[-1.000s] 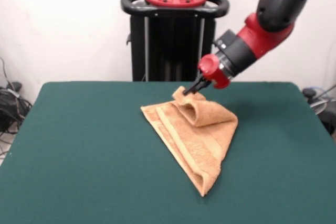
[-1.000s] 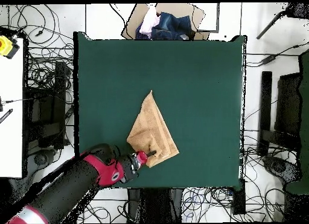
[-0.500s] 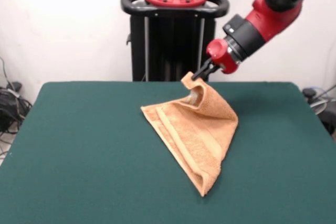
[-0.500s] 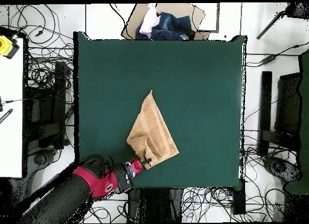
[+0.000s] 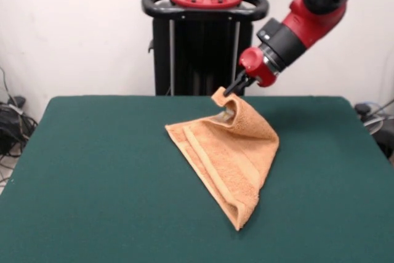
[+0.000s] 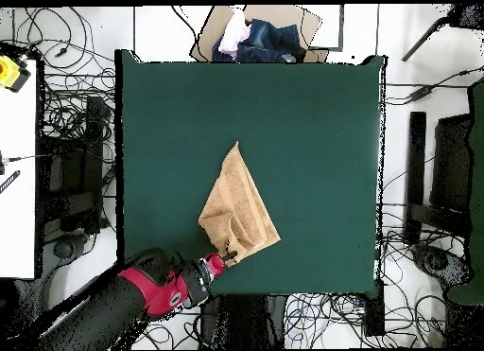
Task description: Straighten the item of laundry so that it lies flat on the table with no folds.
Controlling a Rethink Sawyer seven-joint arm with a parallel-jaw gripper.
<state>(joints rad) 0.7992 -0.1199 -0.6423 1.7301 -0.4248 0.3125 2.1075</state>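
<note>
Towel (image 5: 231,152): light orange-tan terry cloth, folded over itself into a rough triangle on the green table (image 5: 92,183); in the front view its narrow point lies toward the camera, and its wide end faces the pedestal (image 5: 203,35)
Towel seen from above (image 6: 236,210): it sits a little toward the robot's side of the table's middle, the tip pointing away from the robot and the broad end close to the near edge
Lifted corner: one corner at the wide end is pulled up off the table, so the cloth rises into a peak and drapes down from it; the rest of the towel rests on the felt
Bands: woven stripes run along the left edge of the fold in the front view
Gripper (image 5: 233,87): dark fingertips pressed together on the raised corner of the towel, pinching it above the table surface; in the overhead view the gripper (image 6: 225,253) meets the cloth at the towel's broad end
Arm (image 5: 308,13): red and black, coming down from the upper right of the front view, tilted toward the towel; from above it reaches in from the lower left
Table: dark green top, much wider than the towel, bare around it on every side
Surroundings: cables on the floor around the table (image 6: 57,120); a heap of cloth beyond the far edge in the overhead view (image 6: 250,35)
</note>
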